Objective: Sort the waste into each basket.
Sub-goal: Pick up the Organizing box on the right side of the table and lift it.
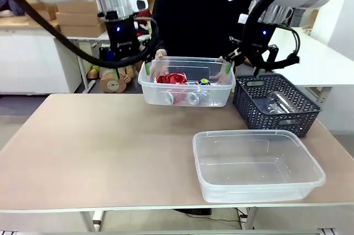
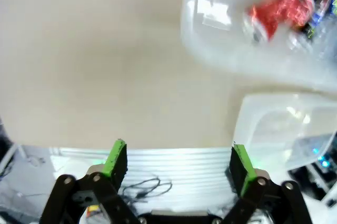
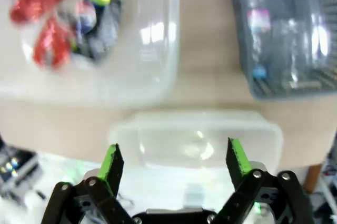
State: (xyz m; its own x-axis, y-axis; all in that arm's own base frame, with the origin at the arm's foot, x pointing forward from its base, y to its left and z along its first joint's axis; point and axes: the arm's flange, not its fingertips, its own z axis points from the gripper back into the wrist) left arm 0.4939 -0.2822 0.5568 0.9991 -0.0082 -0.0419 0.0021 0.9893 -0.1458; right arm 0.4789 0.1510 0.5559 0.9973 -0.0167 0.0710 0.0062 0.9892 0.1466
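Front: left gripper point(image 1: 130, 64) and right gripper point(image 1: 245, 66) are seen hanging with jaws spread wide and nothing held. The filled tub point(image 1: 221, 95) is set between and just below them. It is clear plastic with rounded corners, and the person's hands point(image 1: 160, 57) are at its rim. Crumpled red cans point(image 1: 172, 78) lie inside. The cans point(image 1: 192, 98) lie with their round ends toward the camera. A dark lattice basket point(image 1: 265, 114) is placed below the right gripper, with a loose bottle point(image 1: 275, 102) lying inside. The empty tub point(image 1: 254, 189) is set nearer the camera than both grippers, on the matte beige table point(image 1: 99, 146).

Left wrist: jaws wide apart, empty. Bare table is seen ahead. The filled tub is blurred, ahead at picture right. A corner of the empty tub sits just beyond one finger.

Right wrist: jaws wide, empty. The empty tub lies just past the fingertips, long axis crosswise to them. The basket's bottle is laid along the finger direction.
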